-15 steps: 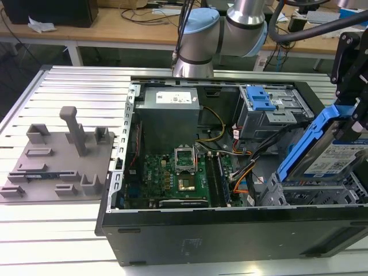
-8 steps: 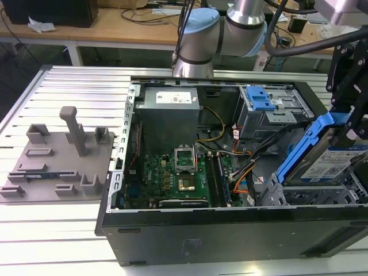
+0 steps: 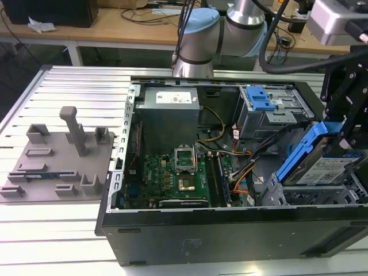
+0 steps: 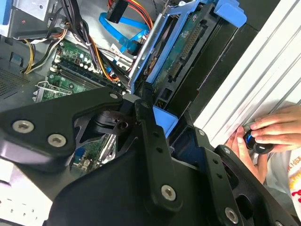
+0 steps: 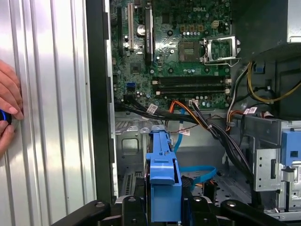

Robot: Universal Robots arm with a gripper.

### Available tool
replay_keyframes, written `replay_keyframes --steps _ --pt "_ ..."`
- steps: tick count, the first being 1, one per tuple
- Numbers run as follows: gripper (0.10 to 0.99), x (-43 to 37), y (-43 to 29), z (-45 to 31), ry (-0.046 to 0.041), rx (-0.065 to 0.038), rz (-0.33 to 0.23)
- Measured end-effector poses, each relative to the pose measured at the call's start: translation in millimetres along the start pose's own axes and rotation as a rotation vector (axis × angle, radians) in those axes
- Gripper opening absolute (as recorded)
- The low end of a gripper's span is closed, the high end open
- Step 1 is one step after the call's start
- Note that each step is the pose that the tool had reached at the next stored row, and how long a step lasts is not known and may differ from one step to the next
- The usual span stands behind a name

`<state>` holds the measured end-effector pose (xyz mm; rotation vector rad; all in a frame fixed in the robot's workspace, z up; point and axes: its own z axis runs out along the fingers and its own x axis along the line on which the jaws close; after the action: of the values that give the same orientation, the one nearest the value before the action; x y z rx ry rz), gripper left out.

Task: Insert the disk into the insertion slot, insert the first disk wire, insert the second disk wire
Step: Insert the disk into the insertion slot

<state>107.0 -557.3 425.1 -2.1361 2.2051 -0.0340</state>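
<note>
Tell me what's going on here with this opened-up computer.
A robot arm's gripper holds the disk, in its blue frame, tilted over the insertion slot at the exterior view's right of the open computer case. The disk is not yet lying flat in the slot. The first disk wire, light blue, loops inside the case, not plugged into the disk. A person's hand rests on the metal table beside the case.

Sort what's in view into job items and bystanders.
Job: tool gripping the disk; insertion slot; first disk wire; second disk wire.
Lying about: motherboard; power supply; grey fixture plate; person's hand.
</note>
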Motion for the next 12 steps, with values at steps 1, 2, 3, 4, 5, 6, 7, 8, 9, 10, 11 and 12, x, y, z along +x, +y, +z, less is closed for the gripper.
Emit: replay_keyframes --steps 1,2,3,4,5,6,7,8,9,10,11,12 --pt "0.369 0.1 0.1 1.5 0.0 0.0 0.0" --pt "0.369 0.3 0.4 6.0 0.0 0.0 0.0" --pt "0.369 0.5 0.6 8.8 0.0001 0.0 0.0" --pt "0.369 0.6 0.7 10.6 0.0001 0.0 0.0" --pt "0.369 0.7 0.8 12.2 0.0001 0.0 0.0" --pt "0.369 0.8 1.0 15.8 0.0 0.0 0.0" --pt "0.369 1.0 1.3 20.6 0.0001 0.0 0.0" --pt "0.369 1.2 1.6 25.3 0.0003 0.0 0.0" --pt "0.369 1.3 1.7 27.0 0.0001 0.0 0.0" --pt "0.369 1.3 1.8 27.5 0.0001 0.0 0.0" --pt "0.38 1.4 1.8 28.1 0.0 0.0 0.0" --pt "0.38 1.4 1.8 28.2 0.0001 0.0 0.0"
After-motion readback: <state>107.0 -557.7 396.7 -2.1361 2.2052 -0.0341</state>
